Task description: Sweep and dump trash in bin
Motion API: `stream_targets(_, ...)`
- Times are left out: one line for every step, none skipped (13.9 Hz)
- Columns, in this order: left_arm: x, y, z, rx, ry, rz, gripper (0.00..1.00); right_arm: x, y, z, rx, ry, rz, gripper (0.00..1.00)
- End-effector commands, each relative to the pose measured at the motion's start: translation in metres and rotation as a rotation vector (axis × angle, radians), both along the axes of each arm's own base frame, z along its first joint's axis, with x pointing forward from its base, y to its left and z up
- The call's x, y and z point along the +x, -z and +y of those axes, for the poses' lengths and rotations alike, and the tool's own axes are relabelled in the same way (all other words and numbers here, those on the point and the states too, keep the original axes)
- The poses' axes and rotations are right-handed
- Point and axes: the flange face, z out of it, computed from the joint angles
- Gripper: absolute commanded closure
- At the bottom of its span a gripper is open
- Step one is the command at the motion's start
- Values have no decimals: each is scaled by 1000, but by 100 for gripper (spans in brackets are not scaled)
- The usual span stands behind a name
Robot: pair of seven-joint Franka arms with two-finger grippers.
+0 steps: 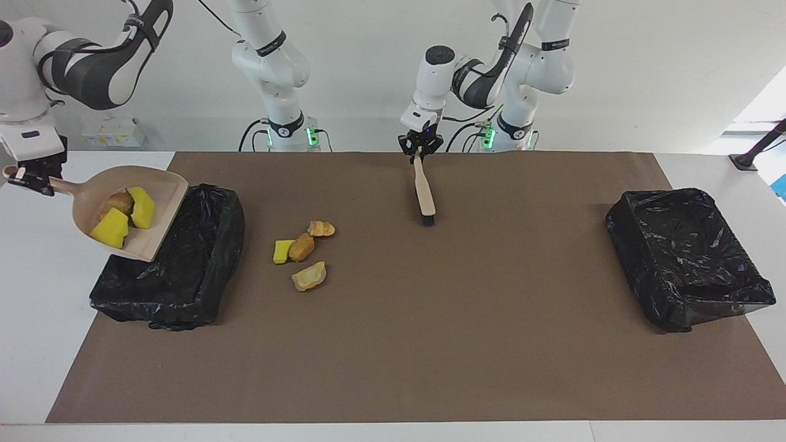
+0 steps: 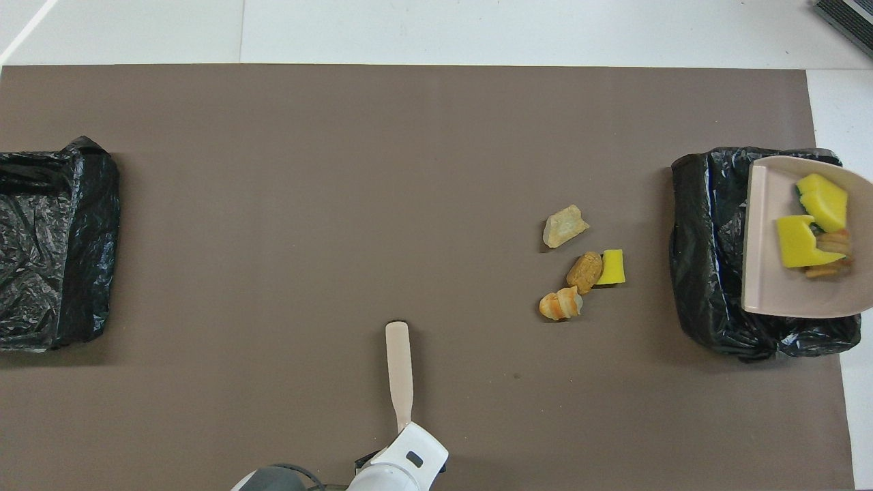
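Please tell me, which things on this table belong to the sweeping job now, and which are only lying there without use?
In use:
- dustpan with three trash pieces, held by right end effector over the bin
- four trash pieces on the mat
- brush, held by left end effector

Lying idle:
- second bin, at the left arm's end

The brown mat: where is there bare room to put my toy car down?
The widest bare stretch lies between the brush and the bin at the left arm's end. The mat farther from the robots than the loose trash is bare too. It is crowded between that trash and the other bin, under the loaded dustpan.
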Motion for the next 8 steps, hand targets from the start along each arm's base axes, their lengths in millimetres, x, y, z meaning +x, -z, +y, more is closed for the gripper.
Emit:
stream_targets(6,5,12,-7,-23,0,75,3,18,0,-101,-102,41,100)
stream_targets(8,5,12,-7,-24,2,50,2,32,0,-136,-128,67,100)
stream_targets(18,6,14,-2,-36,9,24,0,40,0,-169,-140,66,100)
stream_targets(33,4,14,-6,-33,12,0,2,41,3,-207,-164,69,100)
stream_targets(43,4,16,0,12,17,0,4,40,7,-241,-186,83,100)
stream_targets(58,-1,19,10,39,31,0,6,41,10,-259,-202,90,100)
stream_targets(76,-10,24,21,40,52,0,9,40,15,-277,-214,90,100)
stream_targets(90,-22,27,27,40,70,0,11,39,16,-292,-208,73,100)
